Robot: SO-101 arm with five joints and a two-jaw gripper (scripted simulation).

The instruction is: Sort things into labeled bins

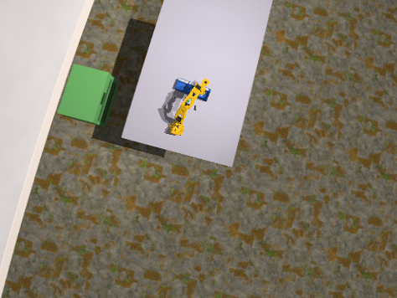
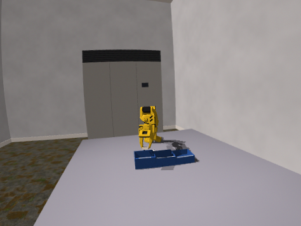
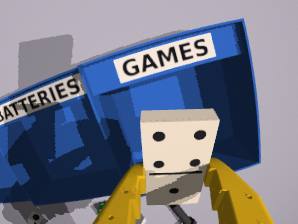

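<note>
Found claw (image 1: 203,87) (image 2: 145,147) (image 3: 176,172) clenched on domino (image 2: 145,148) (image 3: 179,145), gripping its two sides between yellow fingers. Read four pips above the dividing line and one below in wrist view. Saw domino raised, overlapping GAMES bin (image 3: 251,100) in wrist view, not lying in it; could not tell whether fully over the opening.

Noted BATTERIES bin (image 3: 30,200) adjoining, both within one blue three-compartment row (image 1: 181,85) (image 2: 165,162), standing on pale table (image 1: 209,42) (image 2: 127,197). Read both labels on inner far walls; could not read third label.

Observed yellow arm (image 1: 182,110) (image 2: 148,115) reaching from table toward row, with claw pointing down in exterior view. Spotted green item (image 1: 188,100) (image 3: 101,207) partly hidden below bins in wrist view, outside them. Also saw, at lower edge there, dark-dotted grey item (image 3: 36,217) toward left and dark slender item (image 1: 195,108) (image 3: 182,214) partly behind domino. Logged both outside bins, near row; could not identify either.
</note>
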